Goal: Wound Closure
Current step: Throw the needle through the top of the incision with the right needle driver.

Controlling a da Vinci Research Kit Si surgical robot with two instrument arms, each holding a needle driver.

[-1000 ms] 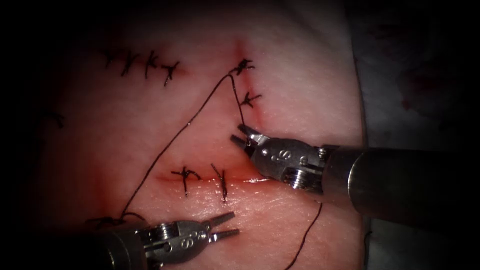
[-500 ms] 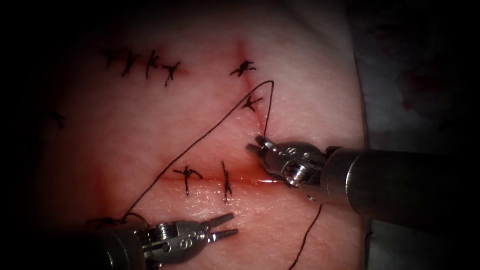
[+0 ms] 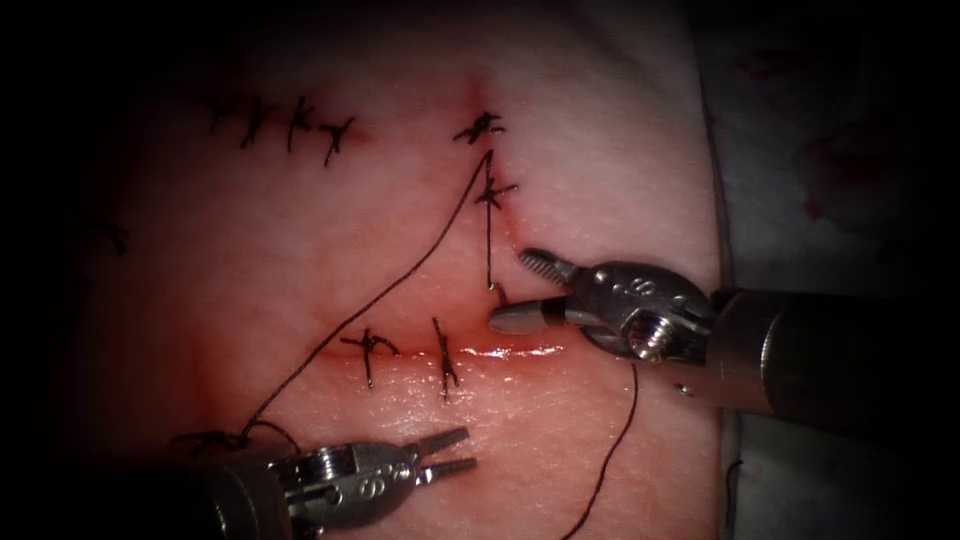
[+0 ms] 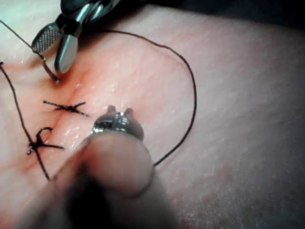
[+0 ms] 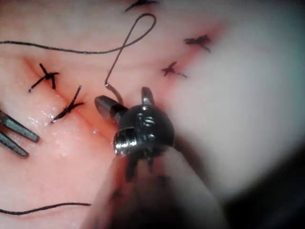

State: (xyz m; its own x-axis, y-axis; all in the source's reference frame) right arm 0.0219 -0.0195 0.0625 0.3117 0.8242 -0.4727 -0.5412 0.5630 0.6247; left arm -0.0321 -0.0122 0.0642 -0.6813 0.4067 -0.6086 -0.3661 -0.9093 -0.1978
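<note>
The right tool (image 3: pixel 520 290) is spread, gripping nothing, the needle (image 3: pixel 497 292) at nine o'clock; the left tool (image 3: pixel 455 452) is parted, empty, kept clear of the cut (image 3: pixel 500 348)

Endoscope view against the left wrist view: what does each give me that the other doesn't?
Endoscope: the stitch row at upper left. Left wrist: the needle close up, held by neither tool, beside the cut; whether it enters the tissue, I cannot tell. Both: right tool and left tool, jaws open, holding nothing; thread; two stitches across the cut.
</note>
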